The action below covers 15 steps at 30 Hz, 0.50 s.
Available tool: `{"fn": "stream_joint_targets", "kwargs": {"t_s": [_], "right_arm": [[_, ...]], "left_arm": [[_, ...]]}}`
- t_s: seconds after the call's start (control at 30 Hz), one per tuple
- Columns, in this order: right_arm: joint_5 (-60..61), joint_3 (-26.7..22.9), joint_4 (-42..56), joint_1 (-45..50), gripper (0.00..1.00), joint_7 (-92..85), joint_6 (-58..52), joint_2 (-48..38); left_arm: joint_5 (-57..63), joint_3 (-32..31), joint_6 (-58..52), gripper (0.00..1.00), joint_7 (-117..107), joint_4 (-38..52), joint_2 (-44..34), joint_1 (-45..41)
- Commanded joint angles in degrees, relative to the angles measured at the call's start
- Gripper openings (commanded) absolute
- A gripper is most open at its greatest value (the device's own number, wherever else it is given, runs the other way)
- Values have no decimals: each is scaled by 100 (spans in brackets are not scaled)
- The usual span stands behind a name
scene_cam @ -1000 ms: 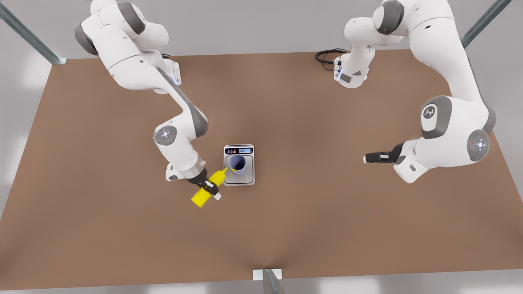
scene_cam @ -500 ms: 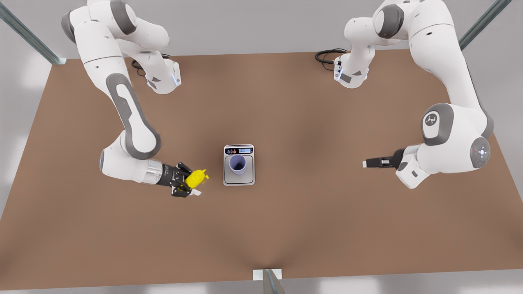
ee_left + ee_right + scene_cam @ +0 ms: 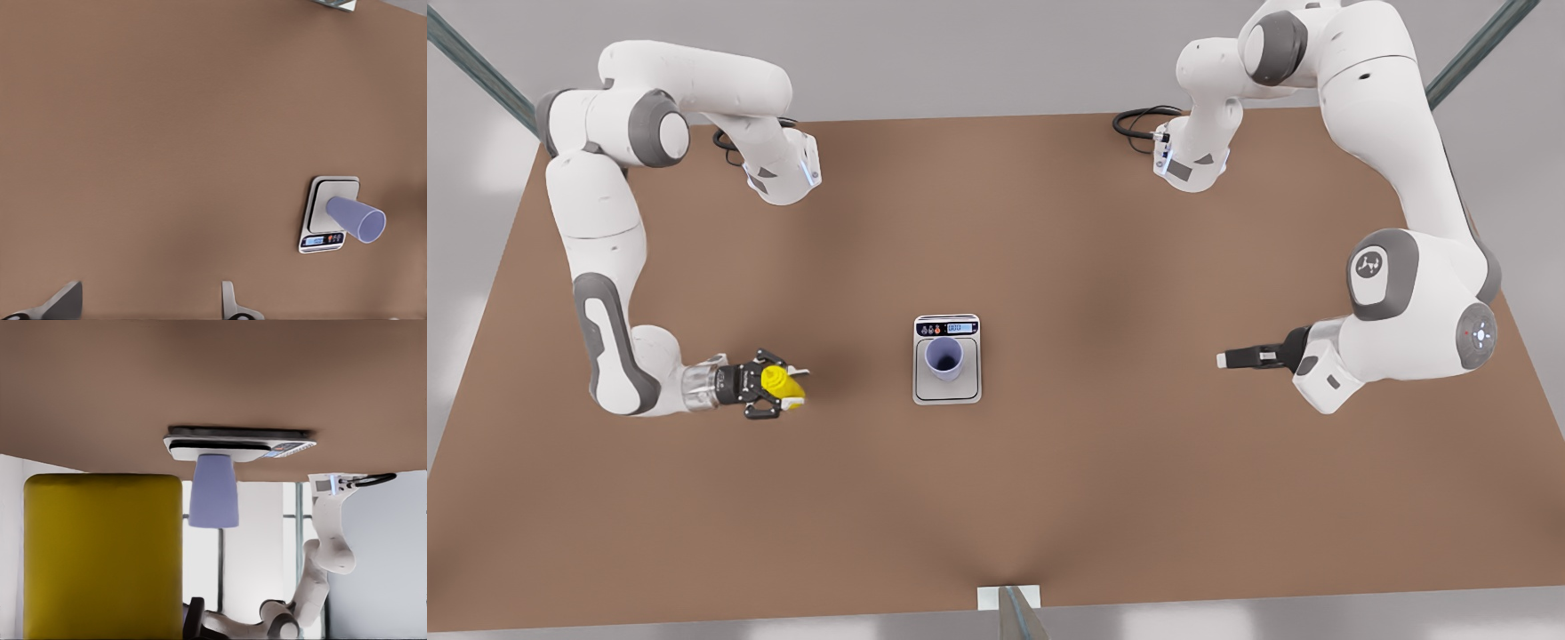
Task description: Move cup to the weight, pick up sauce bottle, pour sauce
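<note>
Front view first. The cup (image 3: 944, 356) stood upright on the weight (image 3: 947, 391), pretty much centered on the platform, w/ the display panel on the far side. So step 1 looked done imo.

The right tool (image 3: 778, 391) was well off to the front view's left of the weight, low over the desk (image 3: 1049, 498), fingers clamped on the sauce bottle (image 3: 783, 384). So the pickup was done too. The bottle was nowhere near the cup tho, def not in pouring position. Couldn't tell whether any sauce was in the cup; the inside looked plain lavender from up there. If the pour hasn't been done, the bottle has to go over to the weight and tip above the rim.

The left tool (image 3: 1240, 358) sat well off to the front view's right of the weight, holding nothing, just waiting.

Left wrist view: the left tool (image 3: 147, 310) had its fingertips (image 3: 230, 303) spread wide w/ only bare desk between them. The weight (image 3: 319, 213) and the cup (image 3: 357, 219) on it were some way off.

Right wrist view: the sauce bottle (image 3: 103, 553) was right up close to the cam, w/ the cup (image 3: 213, 490) on the weight (image 3: 233, 447) farther off, a clear gap between bottle and cup.
</note>
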Motion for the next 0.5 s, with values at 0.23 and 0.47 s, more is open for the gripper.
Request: {"fn": "stream_joint_targets", "kwargs": {"t_s": [0.23,0.47], "right_arm": [[-157,-149,-39,-114,21,-134,235,373],[-149,-175,-66,-132,100,-529,253,610]], "left_arm": [[-42,0,6,100,-44,0,8,0],[-42,0,6,100,-44,0,8,0]]}}
